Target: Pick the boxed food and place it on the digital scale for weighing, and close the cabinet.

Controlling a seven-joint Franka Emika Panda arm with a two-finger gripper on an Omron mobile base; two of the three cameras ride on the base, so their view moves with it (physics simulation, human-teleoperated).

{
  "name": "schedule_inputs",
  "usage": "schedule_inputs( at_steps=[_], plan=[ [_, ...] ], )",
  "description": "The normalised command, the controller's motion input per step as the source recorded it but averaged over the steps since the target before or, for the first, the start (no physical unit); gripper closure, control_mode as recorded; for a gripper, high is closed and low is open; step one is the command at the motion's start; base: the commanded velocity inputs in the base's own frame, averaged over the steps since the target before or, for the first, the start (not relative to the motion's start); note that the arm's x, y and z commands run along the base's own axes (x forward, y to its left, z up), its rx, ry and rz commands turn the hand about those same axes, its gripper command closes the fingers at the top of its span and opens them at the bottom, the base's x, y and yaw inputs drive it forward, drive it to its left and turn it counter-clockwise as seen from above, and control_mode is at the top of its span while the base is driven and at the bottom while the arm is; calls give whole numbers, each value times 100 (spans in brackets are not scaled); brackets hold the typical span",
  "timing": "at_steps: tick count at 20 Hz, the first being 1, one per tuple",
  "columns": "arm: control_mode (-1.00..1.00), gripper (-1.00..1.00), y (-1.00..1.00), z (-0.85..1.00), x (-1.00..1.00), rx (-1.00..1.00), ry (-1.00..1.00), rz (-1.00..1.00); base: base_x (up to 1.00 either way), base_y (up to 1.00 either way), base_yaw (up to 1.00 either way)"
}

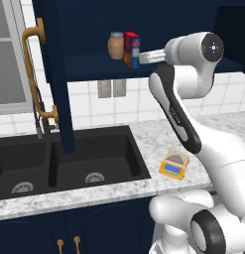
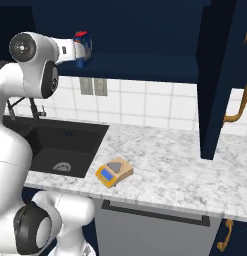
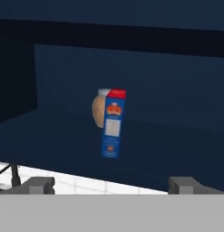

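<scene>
Red-and-blue boxed food (image 3: 112, 123) upright on cabinet (image 1: 54, 74) shelf, dead ahead of empty claw (image 3: 111, 183) with fingers apart, brown jar (image 3: 99, 111) touching behind; likely light, stiff, easily toppled cardboard, best pinched mid-height across narrow blue faces.

Cabinet shelf (image 1: 94, 67), upper centre of left base view: boxed food (image 1: 132, 49) upright, brown jar (image 1: 115, 45) touching its left. Marble counter (image 1: 158, 141), lower right: digital scale (image 1: 173, 165) flat.
</scene>
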Motion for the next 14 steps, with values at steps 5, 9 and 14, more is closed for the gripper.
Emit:
schedule_inputs(
  at_steps=[5,9,14],
  plan=[
    [-100,-100,13,10,64,2,-3,0,0,0,0],
    [-100,-100,7,10,74,10,-1,0,0,0,0],
    [-100,-100,0,4,38,10,-3,0,0,0,0]
  ],
)
